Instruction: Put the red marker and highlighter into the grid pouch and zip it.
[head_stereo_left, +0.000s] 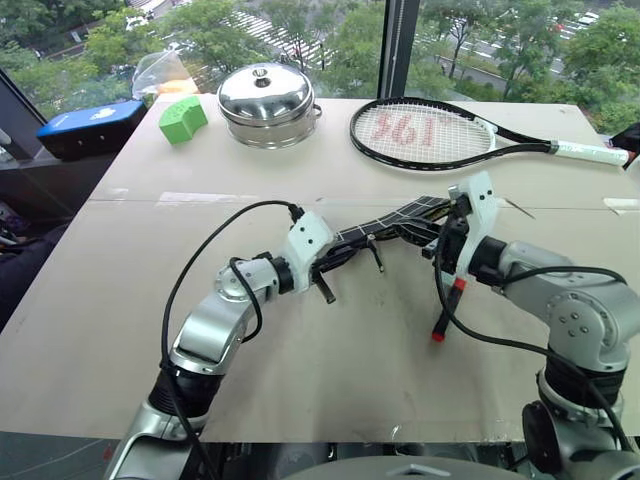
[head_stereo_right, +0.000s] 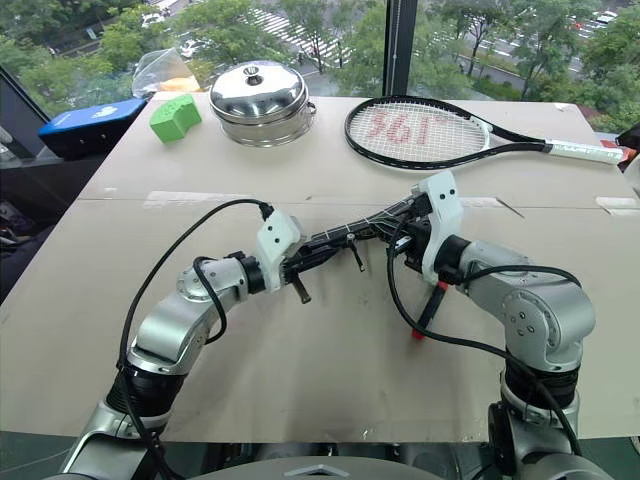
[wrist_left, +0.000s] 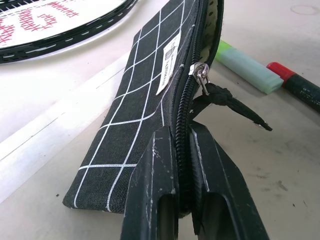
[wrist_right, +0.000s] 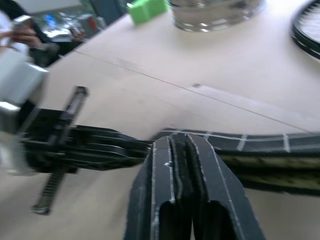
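Pinching the grid pouch (wrist_left: 145, 100) endwise, left hand (wrist_left: 182, 165) holds its zipper edge, right hand shut beside it; the red marker (head_stereo_left: 447, 308) lies nearer the right hand, lower right.

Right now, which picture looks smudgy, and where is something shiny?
The right wrist view is smeared: the left gripper and its spring look streaky, and the green block is soft. The left wrist view is crisp on the grid pouch. In the left eye view, the steel pot lid glints with daylight.

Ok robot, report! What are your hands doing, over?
Left gripper shut on grid pouch, held off table; right gripper shut beside it. Highlighter, red marker on table. Zipper part open.
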